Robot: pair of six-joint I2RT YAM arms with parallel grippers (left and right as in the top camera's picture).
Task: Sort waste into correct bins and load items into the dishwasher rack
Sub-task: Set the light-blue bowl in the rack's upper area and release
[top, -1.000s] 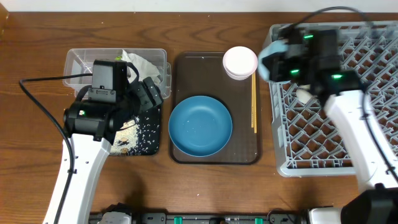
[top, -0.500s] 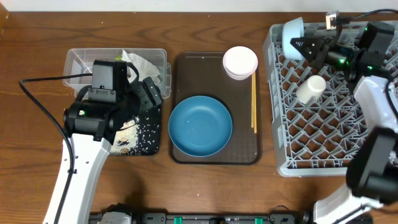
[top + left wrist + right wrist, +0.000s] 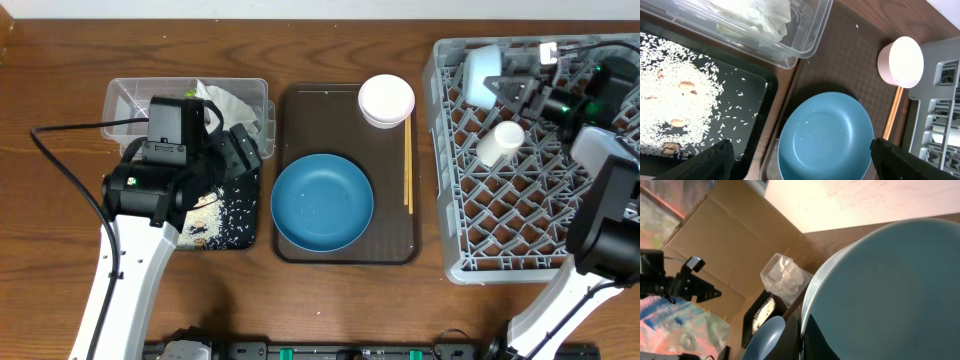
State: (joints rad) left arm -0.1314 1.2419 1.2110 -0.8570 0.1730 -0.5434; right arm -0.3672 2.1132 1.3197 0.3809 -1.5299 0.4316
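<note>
My right gripper (image 3: 506,88) is shut on the rim of the small light-blue bowl (image 3: 481,72), holding it tipped on edge over the back left corner of the grey dishwasher rack (image 3: 540,210). That bowl (image 3: 885,285) fills the right wrist view, with the fingers (image 3: 801,335) pinching its rim. A white cup (image 3: 500,143) lies in the rack. The wide blue dish (image 3: 322,202), pinkish-white bowl (image 3: 386,100) and chopsticks (image 3: 407,165) sit on the brown tray. My left gripper (image 3: 802,162) hangs open above the black tray, beside the blue dish (image 3: 825,132).
The clear tub (image 3: 135,100) at the back left holds the crumpled napkin (image 3: 235,105). In front of it the black tray (image 3: 240,235) carries scattered rice (image 3: 670,105). The brown serving tray (image 3: 300,120) lies between the bins and the rack.
The right arm has carried the light-blue bowl from the rack's left edge further in over its back corner and turned it on edge. The left arm has stayed put.
</note>
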